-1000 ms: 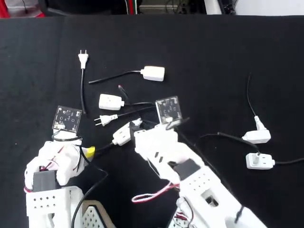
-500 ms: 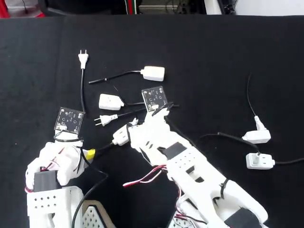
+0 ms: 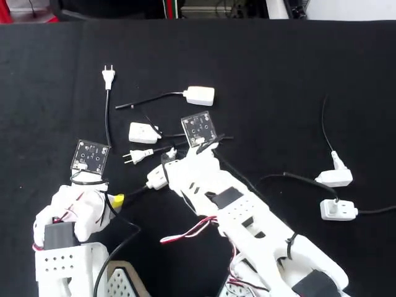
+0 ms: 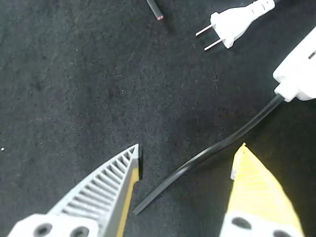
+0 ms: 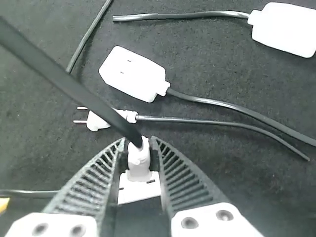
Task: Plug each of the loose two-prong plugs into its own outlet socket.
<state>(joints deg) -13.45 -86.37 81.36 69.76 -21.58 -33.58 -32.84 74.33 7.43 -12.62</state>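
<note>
**Rt arm stretched in, clamped on cord-end piece**

Re white cord-end piece (image 5: 138,185): held upright over an outlet socket, lft of worktop (image 3: 278,74) centre, just beside loose two-prong plug (image 5: 94,120). Pinched at the neck by rt hand (image 5: 137,142), w/ fingers (image 5: 103,173) closed tight either side of where black cord (image 5: 59,74) enters. Looks like a plug, w/ its face hidden under the hand.

Vs 1 s ago: reached further fwd and toward lft w/ rt arm, carrying wrist marker board (image 3: 199,129) farther up the worktop, to approx above the cables between piece and nearest outlet socket (image 3: 143,132). Did most of that travel in first half-sec and crept only slightly since. Carried the piece itself along. No change to loose plug, second socket (image 3: 199,95) or far plug (image 3: 108,75) toward worktop's far lft.

Lft hand (image 4: 190,148): parked as before, fingers wide apart, gripping nothing. Straddling what looks like the black cord of the socket under the piece, which crosses the worktop under the gap.

Meaning for task, as a guess: grasp already secured, w/ nothing mated yet in this cluster. Next likely a press into the socket below, i.e. plug prongs pushed into socket slots, then letting go. Risks: dragging the nearby loose plug out of place via the cord, or twisting the piece in so narrow a neck grip.
</note>
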